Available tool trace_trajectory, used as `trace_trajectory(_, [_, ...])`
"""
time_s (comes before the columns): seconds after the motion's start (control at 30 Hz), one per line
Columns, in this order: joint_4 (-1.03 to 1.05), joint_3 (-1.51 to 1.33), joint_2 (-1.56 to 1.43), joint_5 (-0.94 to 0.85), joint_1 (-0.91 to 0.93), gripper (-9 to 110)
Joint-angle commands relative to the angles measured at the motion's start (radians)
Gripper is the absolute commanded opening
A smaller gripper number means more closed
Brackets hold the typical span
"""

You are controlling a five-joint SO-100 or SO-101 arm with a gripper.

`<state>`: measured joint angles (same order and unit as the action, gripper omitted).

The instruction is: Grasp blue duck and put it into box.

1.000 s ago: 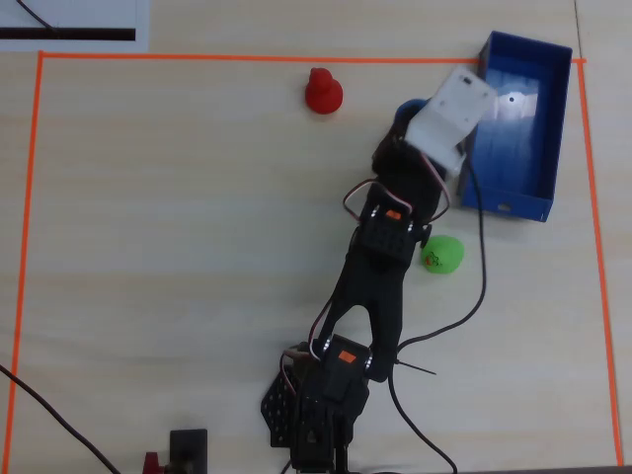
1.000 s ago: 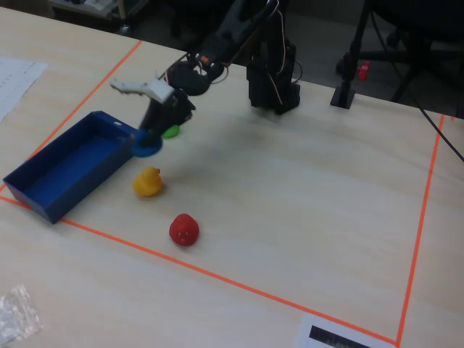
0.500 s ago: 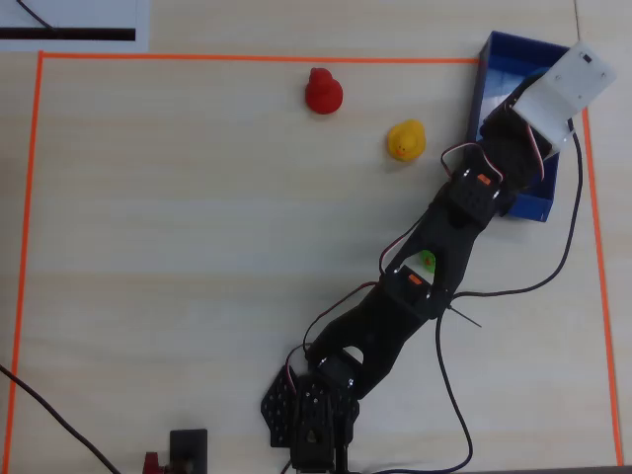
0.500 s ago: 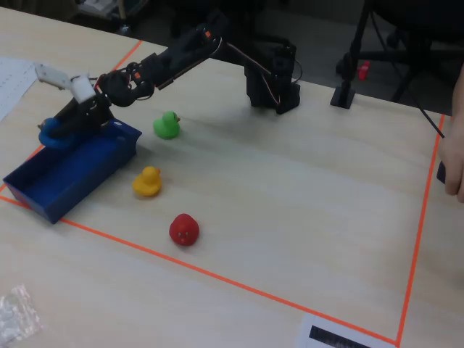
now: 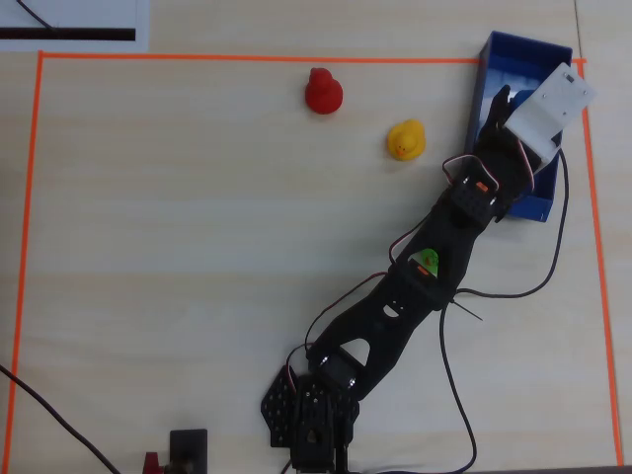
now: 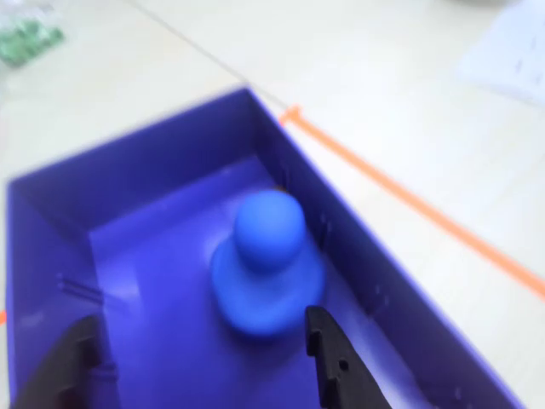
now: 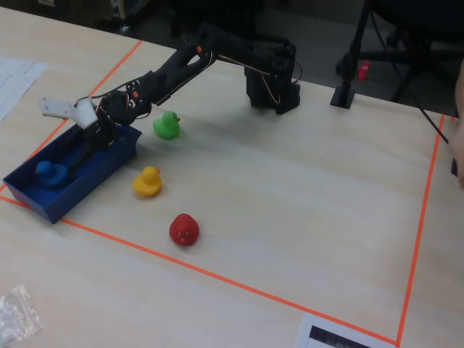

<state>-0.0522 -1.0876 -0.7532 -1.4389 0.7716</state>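
The blue duck (image 6: pixel 268 264) sits upright on the floor of the dark-blue box (image 6: pixel 153 162), near the right wall in the wrist view. In the fixed view the blue duck (image 7: pixel 49 172) is at the box's (image 7: pixel 87 190) near-left end. My gripper (image 6: pixel 200 336) is open and empty inside the box, its black fingers apart, and the right fingertip (image 6: pixel 322 336) is close beside the duck's base. In the overhead view my gripper (image 5: pixel 499 99) reaches over the box (image 5: pixel 513 49), and the wrist hides the duck.
A red duck (image 5: pixel 323 92), a yellow duck (image 5: pixel 405 140) and a green duck (image 5: pixel 427 262), partly under my arm, stand on the table left of the box. Orange tape (image 5: pixel 247 58) borders the work area, and the box lies in its corner.
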Motion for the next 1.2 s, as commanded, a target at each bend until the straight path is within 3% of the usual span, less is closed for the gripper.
trace_trajectory(0.0, [0.023, -0.083, -0.278, 0.084, -0.006, 31])
trace_trajectory(0.23, [0.252, -0.584, -0.931, 0.273, -0.175, 2])
trace_trajectory(0.67, [0.867, -1.440, -1.928, 0.445, -0.851, 0])
trace_trajectory(0.93, [1.089, -1.855, -2.333, 0.380, -0.897, 0])
trace_trajectory(1.17, [1.333, -2.022, -2.557, 0.253, -0.853, 0])
